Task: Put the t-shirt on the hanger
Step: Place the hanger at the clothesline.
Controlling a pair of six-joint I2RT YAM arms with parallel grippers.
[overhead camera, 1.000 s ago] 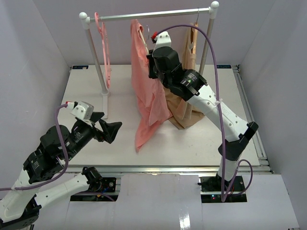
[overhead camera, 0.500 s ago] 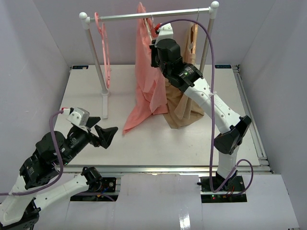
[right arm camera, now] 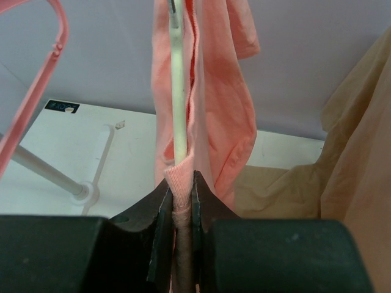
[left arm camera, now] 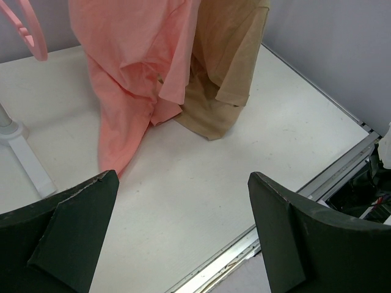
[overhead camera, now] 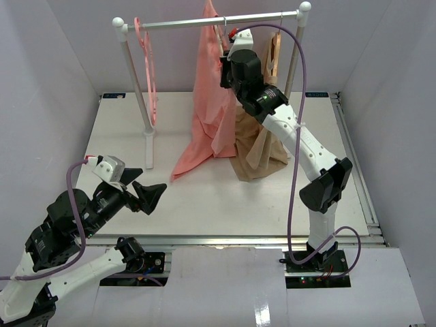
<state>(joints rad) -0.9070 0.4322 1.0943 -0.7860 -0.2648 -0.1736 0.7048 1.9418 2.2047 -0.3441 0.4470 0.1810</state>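
Observation:
The salmon-pink t-shirt [overhead camera: 208, 95] hangs up at the rail, its hem trailing onto the table; it also shows in the left wrist view [left arm camera: 137, 73] and the right wrist view [right arm camera: 223, 104]. The cream-white hanger [right arm camera: 177, 104] runs inside the shirt; only a thin bar shows. My right gripper [right arm camera: 181, 186] is shut on the shirt's ribbed collar and the hanger bar, high by the rail [overhead camera: 228, 51]. My left gripper [left arm camera: 183, 201] is open and empty, high over the front left of the table [overhead camera: 146, 194].
A garment rack [overhead camera: 211, 22] stands at the back, its post foot [overhead camera: 150, 160] on the left. A pink hanger [overhead camera: 146, 61] hangs at its left end. A beige garment [overhead camera: 262, 146] on a wooden hanger [overhead camera: 274, 51] hangs right of the shirt.
My right gripper has moved back toward the rail with the shirt and hanger, drawing the hem along. My left arm has barely moved.

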